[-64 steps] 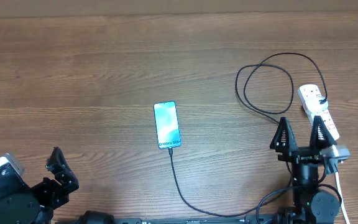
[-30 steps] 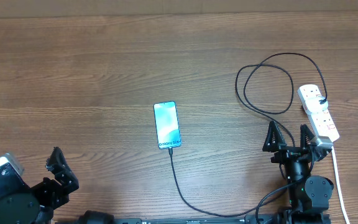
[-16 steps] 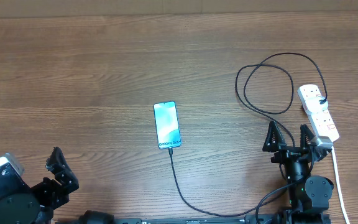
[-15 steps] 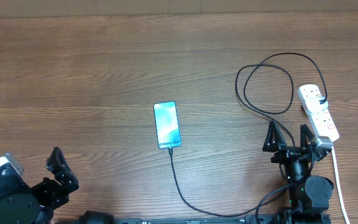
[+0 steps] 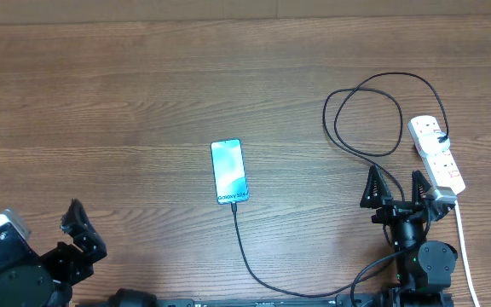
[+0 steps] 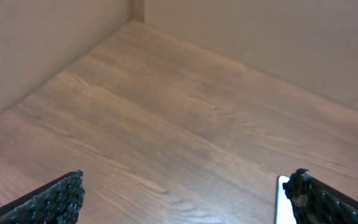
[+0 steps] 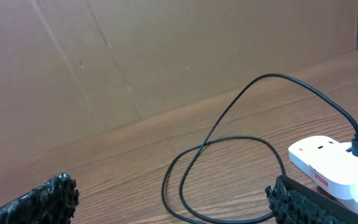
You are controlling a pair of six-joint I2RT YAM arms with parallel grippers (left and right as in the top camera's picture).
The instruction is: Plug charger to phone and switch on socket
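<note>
**Worktop** – A brown wood-grain worktop [image 5: 143, 102] is seen from overhead, backed by a plain brown cardboard wall [image 7: 166, 56].

**Phone** – The slim rectangular smartphone with a light blue-cyan screen [image 5: 229, 170] is found lying flat, screen up, just left of the frame's centre.

**Charger** – The long thin black charger cable [image 5: 244, 247] is seen meeting the phone's lower edge. From there it runs down to the bottom of the frame. At the upper right it is laid in a wide loop, which ends in a small black plug seated in the strip.

**Socket** – The white elongated power strip with red switch marks [image 5: 437, 155] is placed at the right edge of the frame, with its thick white cord trailing downward. The position of the switches cannot be made out.

**Right pincer** [image 5: 395, 175] – It is held released, fingers spread wide, at the lower right. In the overhead view its right finger overlaps the strip's near end; contact cannot be confirmed.

**Left pincer** [image 6: 186, 180] – It is likewise released and grasps nothing. It is parked at the lower left corner of the overhead view, well apart from the phone.
</note>
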